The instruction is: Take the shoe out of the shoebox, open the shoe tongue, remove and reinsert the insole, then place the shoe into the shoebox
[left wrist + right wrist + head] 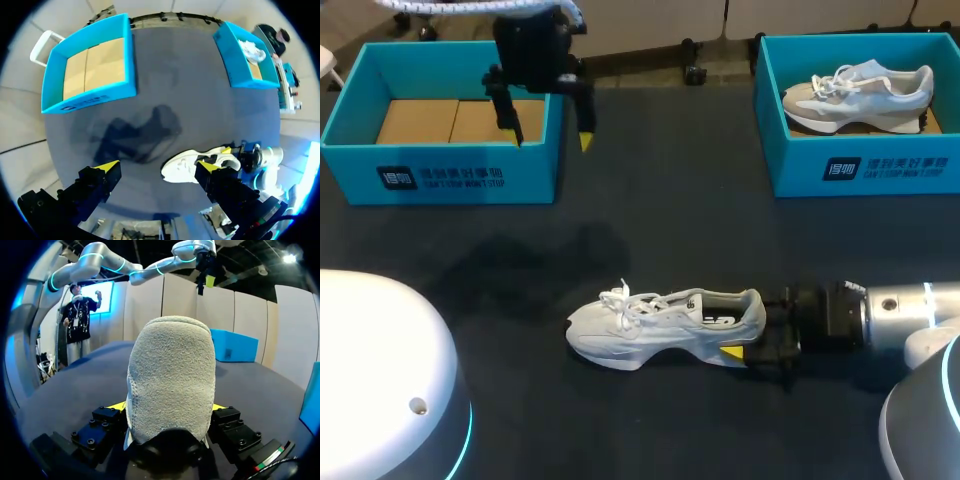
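A white sneaker (660,325) (200,162) stands on its sole on the dark table, toe pointing left. My right gripper (752,328) comes in low from the right and is shut on the shoe's heel (172,375), a yellow-tipped finger pressing each side. The blue shoebox (470,178) (90,95) at the back left holds only cardboard. My left gripper (551,140) (159,165) hangs open high over that box's right edge, holding nothing. It shows far above the heel in the right wrist view (206,277).
A second blue shoebox (865,165) (235,65) stands at the back right with a grey-and-white sneaker (860,95) inside. Bare dark table (660,220) lies between the two boxes and the shoe.
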Robot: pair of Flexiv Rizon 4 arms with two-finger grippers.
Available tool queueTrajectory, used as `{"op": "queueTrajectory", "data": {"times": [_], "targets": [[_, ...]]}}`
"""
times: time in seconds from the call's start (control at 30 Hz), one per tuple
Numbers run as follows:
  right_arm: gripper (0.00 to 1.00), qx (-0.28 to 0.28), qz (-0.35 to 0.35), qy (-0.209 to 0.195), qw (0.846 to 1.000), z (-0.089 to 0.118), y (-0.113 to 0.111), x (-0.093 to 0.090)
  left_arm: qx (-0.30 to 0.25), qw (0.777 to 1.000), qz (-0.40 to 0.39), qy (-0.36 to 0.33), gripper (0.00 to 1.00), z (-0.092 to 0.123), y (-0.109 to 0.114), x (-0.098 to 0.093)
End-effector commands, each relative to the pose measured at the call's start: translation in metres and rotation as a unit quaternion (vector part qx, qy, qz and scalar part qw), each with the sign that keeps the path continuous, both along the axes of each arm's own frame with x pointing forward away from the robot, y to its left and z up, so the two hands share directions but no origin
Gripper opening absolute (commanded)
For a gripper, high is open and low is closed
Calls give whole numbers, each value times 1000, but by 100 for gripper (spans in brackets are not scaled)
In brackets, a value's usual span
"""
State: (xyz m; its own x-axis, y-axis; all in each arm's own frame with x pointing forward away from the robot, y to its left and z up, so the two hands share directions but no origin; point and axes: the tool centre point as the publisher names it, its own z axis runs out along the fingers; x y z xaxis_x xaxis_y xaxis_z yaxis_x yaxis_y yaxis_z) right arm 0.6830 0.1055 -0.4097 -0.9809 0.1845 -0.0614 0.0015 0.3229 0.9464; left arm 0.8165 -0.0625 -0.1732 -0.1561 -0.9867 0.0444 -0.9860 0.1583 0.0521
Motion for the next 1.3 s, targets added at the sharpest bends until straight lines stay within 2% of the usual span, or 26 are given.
{"op": "queueTrajectory", "data": {"times": [0.03,0.17,0.33,0.37,0.5,0.7,1.07,1.3], "targets": [[0,-3,-1,0,1000,2,1,-1,2,1000,-4,-18,100,0,-26,-35],[0,-3,-1,0,1000,2,1,-1,-6,1000,8,-15,100,-3,-47,-53],[0,-3,-1,0,1000,2,1,-1,4,1000,-5,-12,100,-22,-79,-73],[0,-3,-1,0,1000,2,1,-1,5,1000,-5,-13,100,-23,-80,-74],[0,-3,-1,0,1000,2,1,-1,24,999,-30,1,100,-43,-111,-83],[0,-3,-1,0,1000,2,1,-1,49,997,-51,19,100,-69,-143,-91],[0,-3,-1,0,1000,2,1,-1,72,994,-51,65,100,-102,-159,-109],[0,-3,-1,0,1000,2,1,-1,102,992,-53,45,100,-127,-164,-123]]}}
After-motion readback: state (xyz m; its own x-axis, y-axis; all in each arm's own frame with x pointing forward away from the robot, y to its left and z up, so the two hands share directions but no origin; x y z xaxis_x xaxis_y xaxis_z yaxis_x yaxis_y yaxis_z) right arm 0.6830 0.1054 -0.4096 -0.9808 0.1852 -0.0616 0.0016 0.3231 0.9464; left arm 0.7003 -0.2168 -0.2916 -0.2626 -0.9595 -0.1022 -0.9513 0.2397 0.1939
